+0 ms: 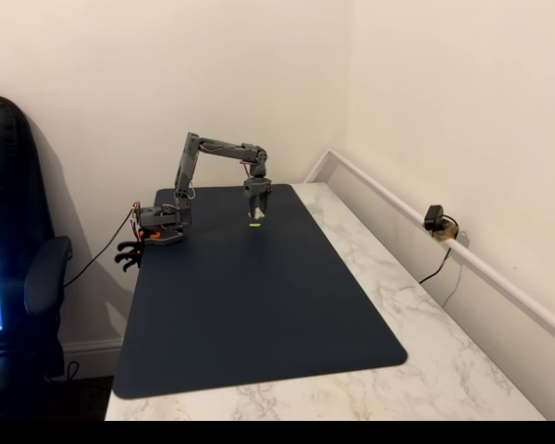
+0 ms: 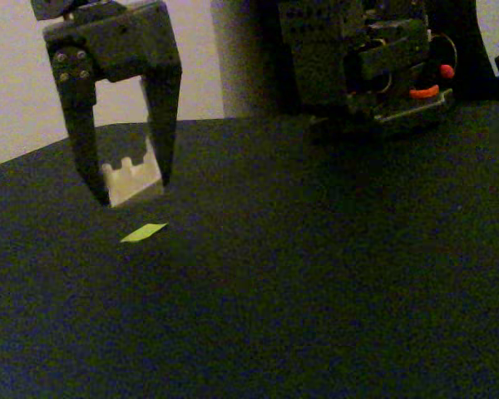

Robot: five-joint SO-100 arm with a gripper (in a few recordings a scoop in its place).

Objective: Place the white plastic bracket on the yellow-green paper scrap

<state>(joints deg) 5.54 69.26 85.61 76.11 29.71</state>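
Lying flat on the dark mat (image 2: 316, 291), the yellow-green paper scrap (image 2: 144, 233) is a thin, bright, slanted sliver; just above and behind it hangs the white plastic bracket (image 2: 133, 179), off-white and blocky with a notched top edge, clamped between the end effector (image 2: 130, 189) fingers; farther back stands the arm's base (image 2: 374, 58) at the mat's edge.

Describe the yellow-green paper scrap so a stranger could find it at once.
On the dark mat, look just below the gripper, whose jaws hold the white plastic bracket. The yellow-green paper scrap lies flat there: a thin bright sliver, the mat's only vivid colour.
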